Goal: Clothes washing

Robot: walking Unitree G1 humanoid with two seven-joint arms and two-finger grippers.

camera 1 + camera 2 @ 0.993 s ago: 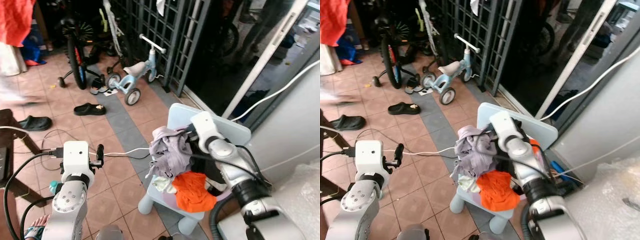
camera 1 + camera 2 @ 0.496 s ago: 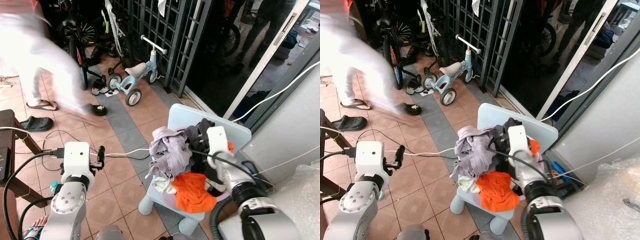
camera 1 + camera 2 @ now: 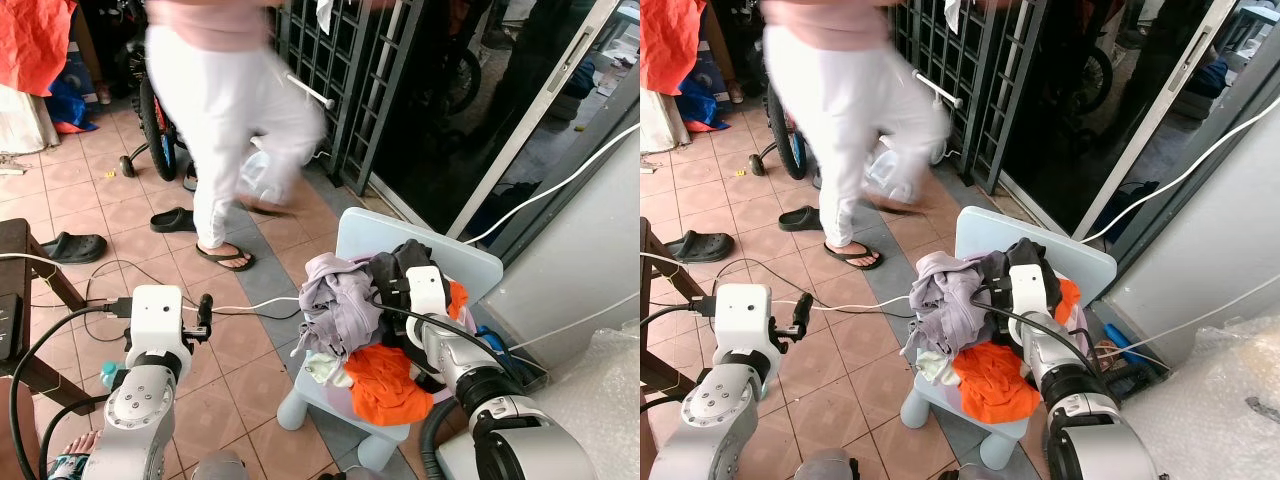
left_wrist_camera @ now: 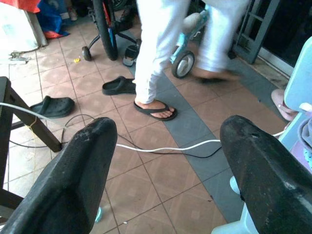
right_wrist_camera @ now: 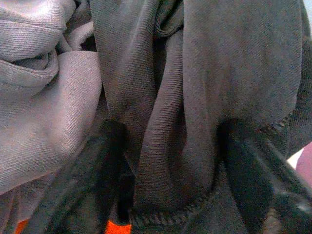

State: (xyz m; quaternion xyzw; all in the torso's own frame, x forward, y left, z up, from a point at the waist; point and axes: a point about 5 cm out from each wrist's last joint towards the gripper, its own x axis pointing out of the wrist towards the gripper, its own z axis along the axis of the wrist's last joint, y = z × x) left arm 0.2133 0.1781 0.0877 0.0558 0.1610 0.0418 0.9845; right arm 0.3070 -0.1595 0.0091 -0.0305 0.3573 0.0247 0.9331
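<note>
The right end effector (image 5: 168, 180) is pushed into the clothes pile (image 3: 365, 320) on the light blue chair (image 3: 455, 255), fingers spread around a dark grey garment (image 5: 195, 97). The left end effector (image 4: 168, 170) hovers open over the tiled floor (image 4: 161, 175).

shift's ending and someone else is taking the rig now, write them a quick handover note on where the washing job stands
Right end effector: open, pushed into the clothes pile, fingers either side of a fold of the dark grey garment; not closed on it.
Left end effector: open, holding nothing, out over the tiled floor.
Laundry: lilac garment, dark grey garment and orange garment all heaped on the pale blue child's chair.
A person is walking past close behind the chair.
Done: reach into the pile.
Left: grip, lift, carry to the wash.
</note>
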